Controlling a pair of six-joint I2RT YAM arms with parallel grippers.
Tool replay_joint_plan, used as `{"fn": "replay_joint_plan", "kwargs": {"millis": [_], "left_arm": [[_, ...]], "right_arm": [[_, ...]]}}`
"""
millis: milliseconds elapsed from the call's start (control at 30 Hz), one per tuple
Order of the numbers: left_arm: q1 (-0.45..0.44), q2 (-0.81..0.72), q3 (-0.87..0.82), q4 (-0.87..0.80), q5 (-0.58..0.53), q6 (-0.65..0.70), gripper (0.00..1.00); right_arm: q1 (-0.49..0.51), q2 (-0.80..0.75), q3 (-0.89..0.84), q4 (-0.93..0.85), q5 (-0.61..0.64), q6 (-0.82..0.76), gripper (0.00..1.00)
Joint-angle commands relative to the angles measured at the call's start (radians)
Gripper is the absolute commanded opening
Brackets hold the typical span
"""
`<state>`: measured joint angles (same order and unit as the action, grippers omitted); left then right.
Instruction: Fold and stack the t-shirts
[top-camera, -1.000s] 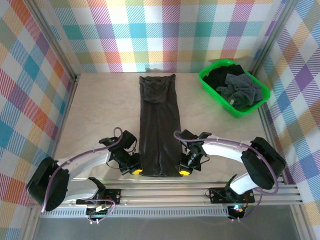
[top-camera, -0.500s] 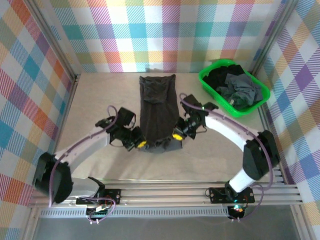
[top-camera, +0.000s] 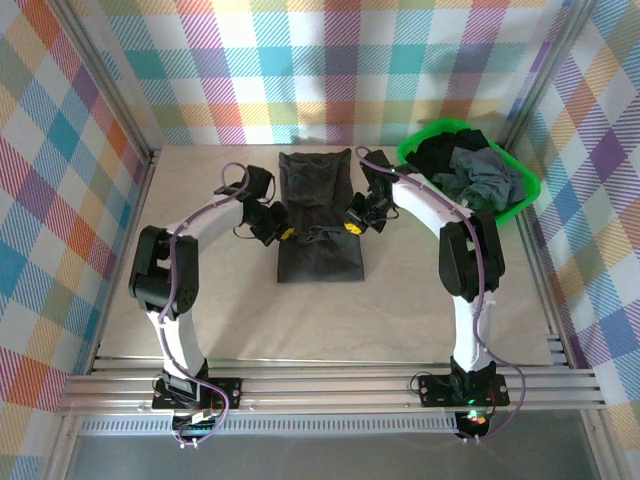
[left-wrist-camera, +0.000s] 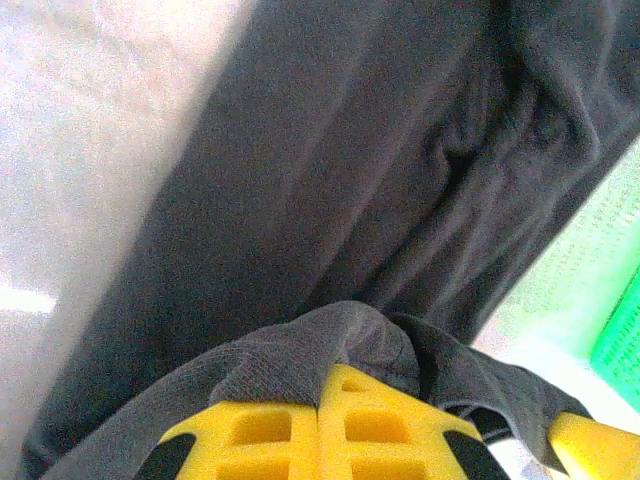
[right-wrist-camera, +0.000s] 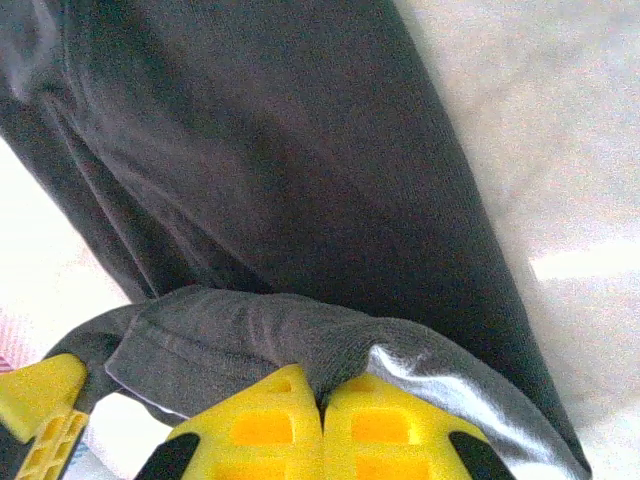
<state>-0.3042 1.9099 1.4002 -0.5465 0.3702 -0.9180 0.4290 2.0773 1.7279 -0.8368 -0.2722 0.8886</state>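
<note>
A charcoal grey t-shirt lies folded lengthwise in the middle of the table, its near hem lifted and carried over its far half. My left gripper is shut on the hem's left corner, and the cloth bunches over its yellow fingertips. My right gripper is shut on the right corner, with fabric pinched between its yellow pads. More dark t-shirts are heaped in the green basket at the back right.
The green basket stands close beside my right arm. The plaid walls close in the table at the left, back and right. Bare tabletop stretches in front of the shirt.
Both grippers have carried the shirt's near hem away from me, from the table's front edge to over the shirt's far half. The visible length of the shirt has shortened.
</note>
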Motion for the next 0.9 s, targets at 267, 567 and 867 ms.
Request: {"fn": "replay_joint_plan", "kwargs": {"millis": [267,567,867], "left_arm": [[0.048,0.135,0.223,-0.038,0.003,0.078,0.47],[0.038,-0.274,-0.259,0.033,-0.045,-0.098,0.57],[-0.057,-0.317,-0.537,0.277,0.011,-0.341,0.57]], "right_arm": [[-0.045,0.151,0.206,-0.091,-0.014,-0.079,0.40],[-0.039,-0.186,-0.182,0.032,0.047,-0.133,0.54],[0.008,-0.284,-0.588,0.271,-0.128,0.024,0.56]]}}
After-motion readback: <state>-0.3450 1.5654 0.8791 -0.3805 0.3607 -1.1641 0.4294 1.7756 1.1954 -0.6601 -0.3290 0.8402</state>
